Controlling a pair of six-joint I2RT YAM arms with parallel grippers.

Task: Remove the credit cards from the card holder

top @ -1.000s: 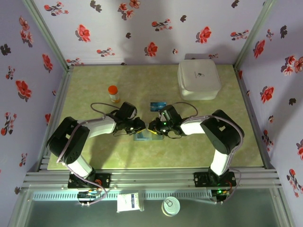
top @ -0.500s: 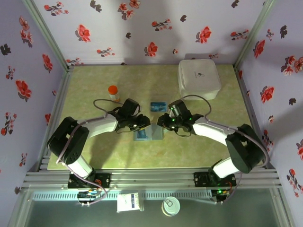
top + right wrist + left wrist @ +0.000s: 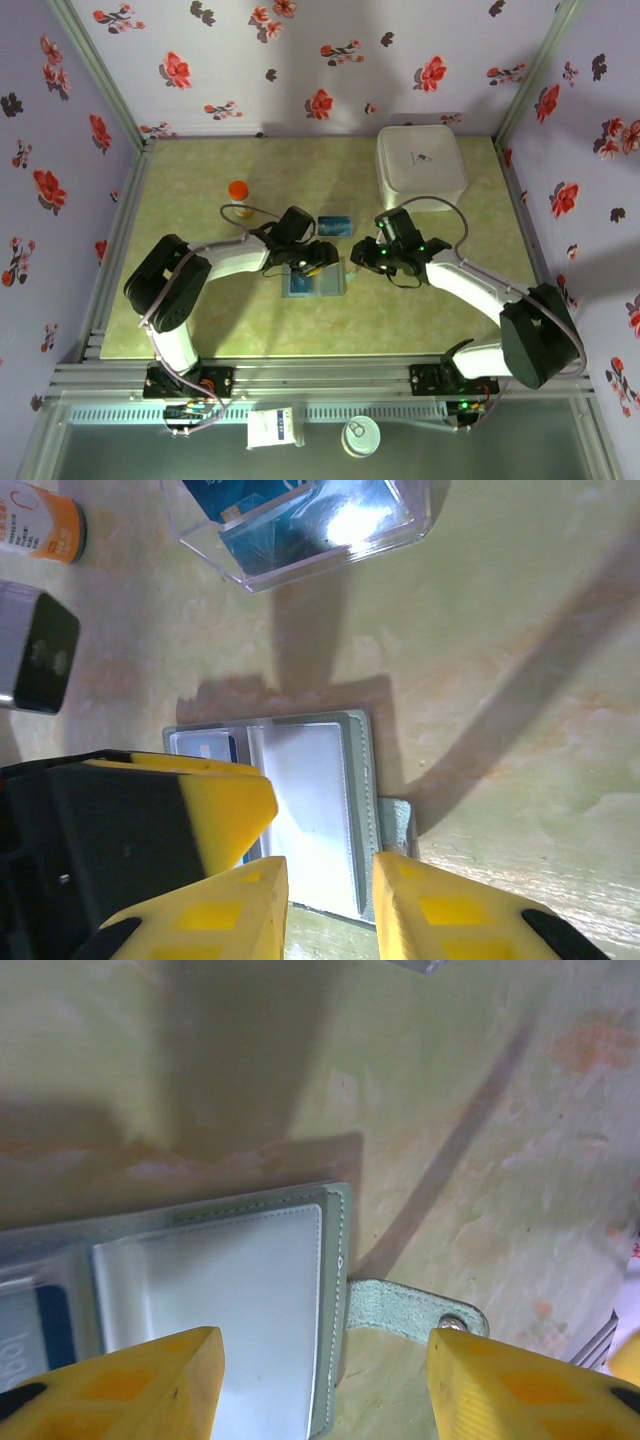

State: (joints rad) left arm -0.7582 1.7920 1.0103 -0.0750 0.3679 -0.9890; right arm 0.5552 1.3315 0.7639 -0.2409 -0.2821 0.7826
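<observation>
The grey-blue card holder [image 3: 312, 283] lies open on the table, its snap tab [image 3: 415, 1309] pointing right. A blue credit card [image 3: 205, 748] sits in its left pocket, and the right clear sleeve [image 3: 230, 1300] looks bare. My left gripper [image 3: 320, 1390] is open just above the holder's right edge, one finger over the sleeve and the other over the tab. My right gripper [image 3: 330, 910] hangs slightly open above the same edge with nothing between its fingers, to the right of the left gripper [image 3: 318, 262]. Another blue card [image 3: 334, 224] lies in a clear plastic tray.
The clear tray [image 3: 300, 525] stands just behind the holder. An orange pill bottle [image 3: 240, 196] is at the back left and a large white box [image 3: 421, 167] at the back right. Flowered walls enclose the table.
My left gripper has opened wide and slid right over the holder's right panel. My right gripper has drawn back to the right and risen off the holder.
</observation>
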